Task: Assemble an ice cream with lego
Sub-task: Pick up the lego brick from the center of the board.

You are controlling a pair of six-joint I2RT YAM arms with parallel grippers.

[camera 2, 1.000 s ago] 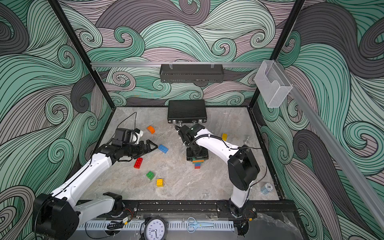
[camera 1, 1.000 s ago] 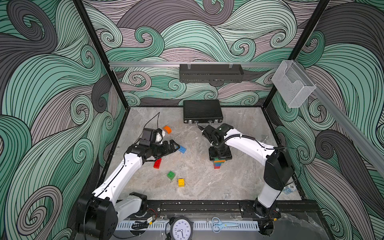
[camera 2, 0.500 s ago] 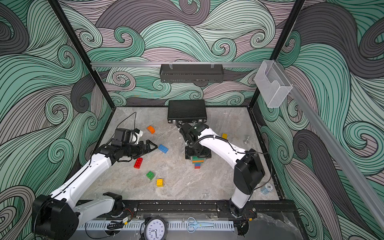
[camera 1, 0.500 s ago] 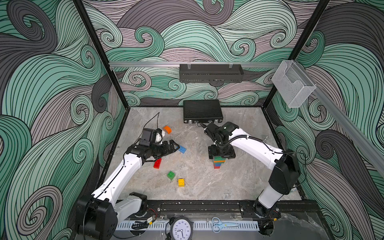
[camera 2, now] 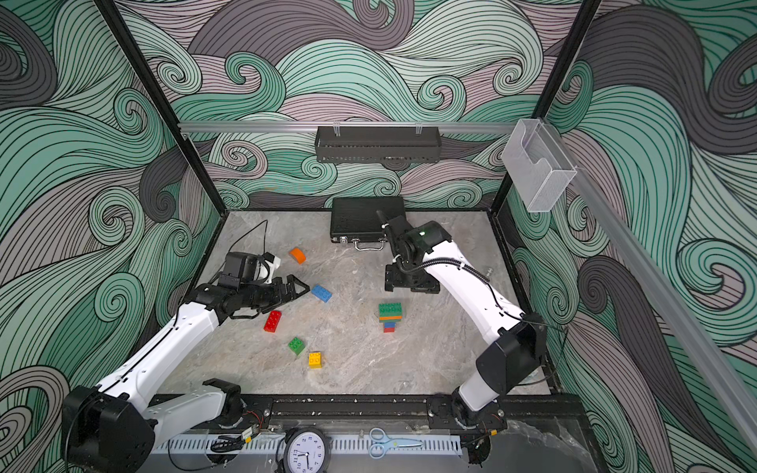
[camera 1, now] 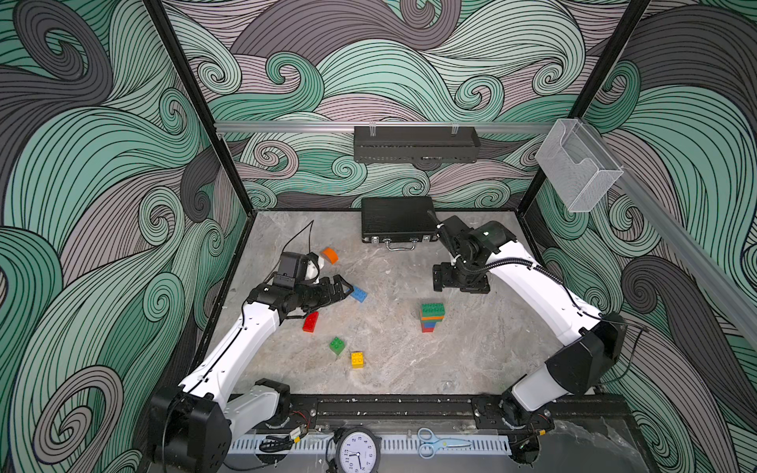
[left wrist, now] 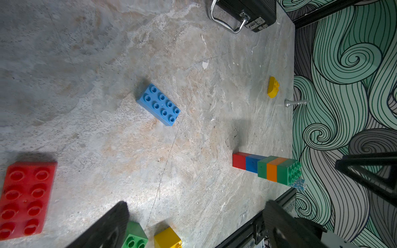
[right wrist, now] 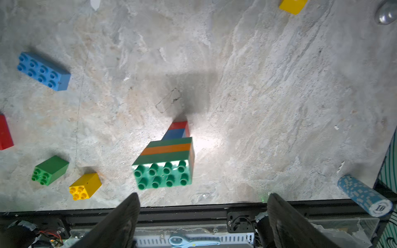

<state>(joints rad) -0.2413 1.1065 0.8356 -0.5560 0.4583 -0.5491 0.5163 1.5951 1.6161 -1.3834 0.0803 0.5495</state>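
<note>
A lego stack (camera 1: 431, 317) (camera 2: 390, 316) stands free on the table: red, blue, green, orange, with a wide green brick on top (right wrist: 165, 163). My right gripper (camera 1: 461, 282) (right wrist: 202, 199) hovers open and empty behind and above it. The left gripper (camera 1: 342, 288) (left wrist: 196, 206) is open and empty, pointing at the blue oblong brick (camera 1: 358, 293) (left wrist: 159, 104). Loose near it lie a red oblong brick (camera 1: 310, 322), a green square brick (camera 1: 337, 345), a yellow square brick (camera 1: 357, 359) and an orange half-round piece (camera 1: 330, 254). A yellow half-round piece (left wrist: 273, 87) lies near the right wall.
The black briefcase (camera 1: 397, 224) lies against the back wall, just behind my right wrist. A blue poker-chip stack (right wrist: 365, 196) and a small silver piece (left wrist: 295, 102) sit by the right edge. The black front rail (camera 1: 389, 409) borders the table.
The right gripper opened, let go of the lego stack and rose back toward the briefcase. The stack stays upright. The left arm has not moved.
</note>
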